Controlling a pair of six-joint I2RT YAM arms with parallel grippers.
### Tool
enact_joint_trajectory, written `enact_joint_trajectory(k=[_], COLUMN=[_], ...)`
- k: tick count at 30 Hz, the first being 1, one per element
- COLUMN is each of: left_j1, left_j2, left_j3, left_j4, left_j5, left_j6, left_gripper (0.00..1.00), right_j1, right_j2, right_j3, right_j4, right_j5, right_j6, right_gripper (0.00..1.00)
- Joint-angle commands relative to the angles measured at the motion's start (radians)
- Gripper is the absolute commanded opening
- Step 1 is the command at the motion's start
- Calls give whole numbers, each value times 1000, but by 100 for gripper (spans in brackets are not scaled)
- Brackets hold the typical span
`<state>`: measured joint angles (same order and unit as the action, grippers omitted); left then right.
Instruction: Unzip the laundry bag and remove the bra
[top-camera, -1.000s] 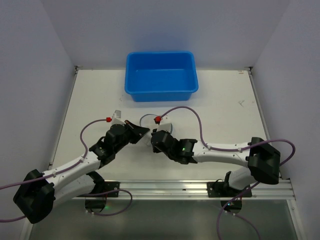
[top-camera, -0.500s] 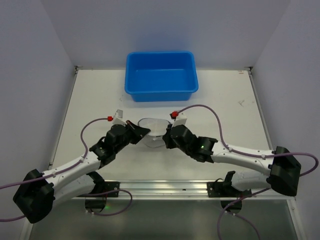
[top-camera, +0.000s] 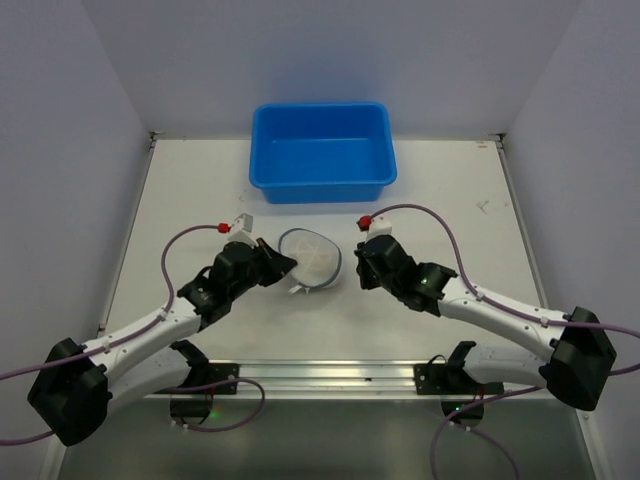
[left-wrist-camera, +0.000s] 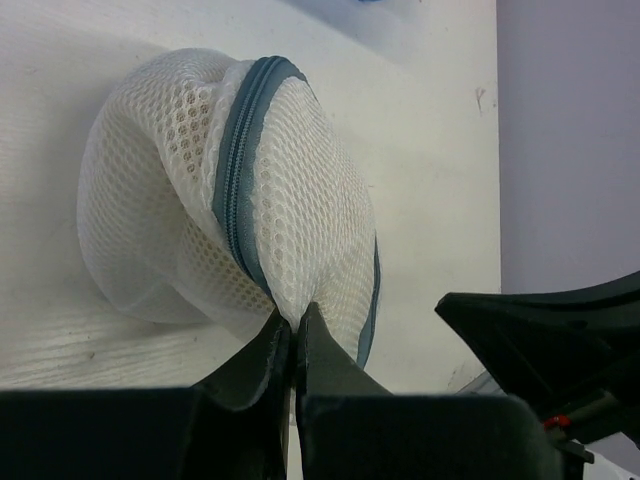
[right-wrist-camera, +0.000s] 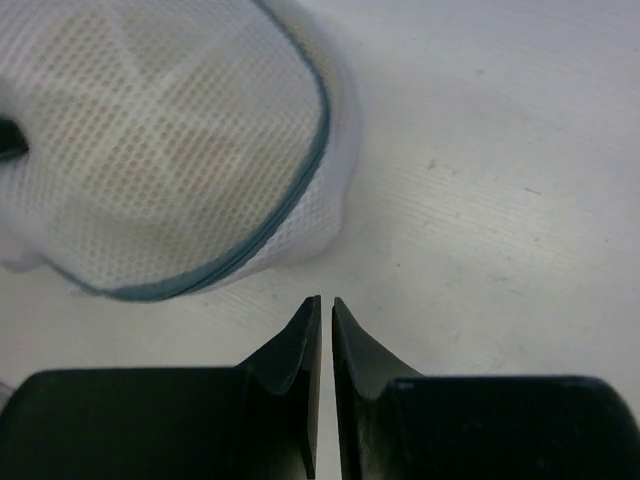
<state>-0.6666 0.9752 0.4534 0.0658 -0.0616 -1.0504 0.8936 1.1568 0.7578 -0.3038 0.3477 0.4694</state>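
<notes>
The laundry bag (top-camera: 310, 258) is a white mesh pouch with a grey-blue zip round its rim, lying mid-table in front of the tub. It fills the left and middle of the left wrist view (left-wrist-camera: 220, 200) and the upper left of the right wrist view (right-wrist-camera: 160, 150). My left gripper (top-camera: 284, 263) is shut on the mesh at the bag's left edge, fingertips pinching fabric by the zip (left-wrist-camera: 294, 318). My right gripper (top-camera: 362, 256) sits just right of the bag, apart from it, jaws nearly closed and empty (right-wrist-camera: 326, 305). A pale tan shape shows faintly through the mesh; the bra itself is hidden.
A blue plastic tub (top-camera: 322, 152) stands behind the bag at the table's back centre. White walls close in the left and right sides. The table's metal rail (top-camera: 330, 378) runs along the near edge by the arm bases.
My right gripper has drawn back to the right, off the bag, uncovering it. The left gripper keeps its hold on the bag's left edge and has hardly moved.
</notes>
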Motion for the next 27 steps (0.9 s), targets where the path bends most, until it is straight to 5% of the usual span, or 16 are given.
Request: enact_joint_trajectory(k=[1,6,8,27], left_j1=[9,9,9,9], left_j2=[22,54,56,11], left_j3=[34,39,41,77], left_j4=[5,55,60,29], left_j5=[13,26,20,-20], left_j6=[17,-91,-135,-250], left_gripper=[0,0,0,0], right_j1=[37,171,217,269], right_j2=[-34,7,46,213], right_j3=[21,32,44,103], right_j4=[67,175,190,284], right_j5=[-200,-173,-119,43], right_j6=[14,98,119,92], right_gripper=[13,52,57,50])
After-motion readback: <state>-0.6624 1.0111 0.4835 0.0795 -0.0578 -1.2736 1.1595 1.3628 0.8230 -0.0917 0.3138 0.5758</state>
